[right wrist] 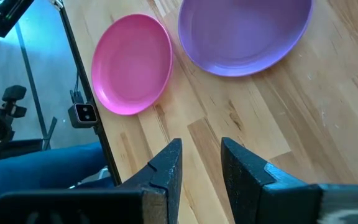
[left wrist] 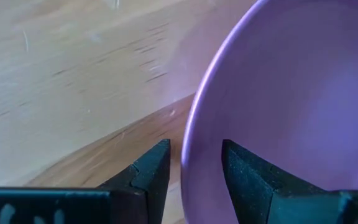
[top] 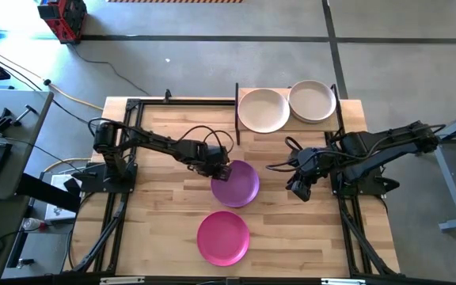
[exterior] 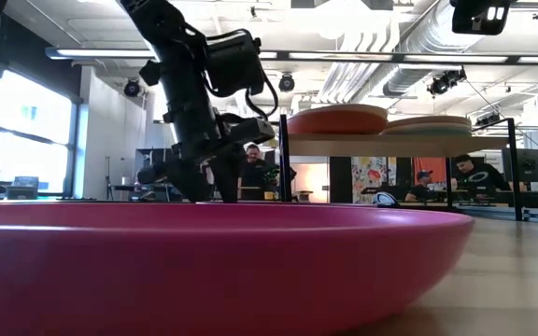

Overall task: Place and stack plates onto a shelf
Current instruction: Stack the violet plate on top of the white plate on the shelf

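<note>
A purple plate (top: pixel 237 184) lies flat on the table near its middle, and a magenta plate (top: pixel 223 237) lies nearer the near edge, filling the low view (exterior: pixel 204 271). My left gripper (top: pixel 221 169) (left wrist: pixel 196 165) is open at the purple plate's far-left rim (left wrist: pixel 188 146), with one finger outside the rim and one over the plate's inside. My right gripper (top: pixel 299 190) (right wrist: pixel 201 163) hovers open to the right of the purple plate (right wrist: pixel 244 34). The shelf (exterior: pixel 381 143) at the far edge carries a peach-pink plate (top: pixel 263 110) and a cream plate (top: pixel 313 101) side by side.
Black frame rails (top: pixel 113 214) run along the table's left and right sides, and the shelf's black posts (top: pixel 237 111) stand at the far edge. Bare tabletop (top: pixel 165 206) lies left of the two plates. People (exterior: pixel 250 163) sit in the room beyond the table.
</note>
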Tool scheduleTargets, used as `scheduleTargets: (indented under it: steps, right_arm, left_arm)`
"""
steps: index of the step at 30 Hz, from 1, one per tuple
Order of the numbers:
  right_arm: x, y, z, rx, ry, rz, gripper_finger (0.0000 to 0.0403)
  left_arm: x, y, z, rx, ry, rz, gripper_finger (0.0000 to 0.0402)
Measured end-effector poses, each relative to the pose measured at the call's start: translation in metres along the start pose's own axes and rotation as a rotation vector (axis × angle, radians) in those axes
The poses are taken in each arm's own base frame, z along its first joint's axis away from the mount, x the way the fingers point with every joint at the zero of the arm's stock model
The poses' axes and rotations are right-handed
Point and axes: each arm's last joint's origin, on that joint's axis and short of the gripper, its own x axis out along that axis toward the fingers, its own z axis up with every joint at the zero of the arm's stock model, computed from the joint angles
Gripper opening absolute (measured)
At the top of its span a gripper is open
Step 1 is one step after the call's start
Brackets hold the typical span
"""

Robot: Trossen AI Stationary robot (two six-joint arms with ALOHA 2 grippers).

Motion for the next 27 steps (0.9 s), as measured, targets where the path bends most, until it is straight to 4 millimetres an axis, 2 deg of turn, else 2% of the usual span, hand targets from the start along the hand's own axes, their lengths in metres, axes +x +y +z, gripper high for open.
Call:
scheduleTargets:
  steps: [5,14,20,23,27]
  right_arm:
    - [0.000,0.000,0.000,0.000,0.000,0.000,0.0089]
    - [0.000,-0.001,0.001,0.013,-0.032,-0.031,0.0089]
    - [0.000,-0.001,0.002,0.086,-0.052,-0.046,0.0089]
    - [0.000,-0.002,0.002,0.138,-0.080,-0.066,0.0089]
    - [0.000,-0.003,0.003,0.222,-0.124,-0.095,0.0089]
  left_arm:
    - [0.000,0.000,0.000,0.001,0.001,-0.004,0.0112]
    - [0.000,0.000,0.000,0.048,-0.001,-0.005,0.0012]
    - [-0.007,-0.004,0.001,0.112,0.011,-0.031,0.0005]
    - [-0.017,-0.009,0.002,0.167,0.014,-0.059,0.0004]
    - [-0.041,-0.012,0.004,0.239,0.011,-0.065,0.0003]
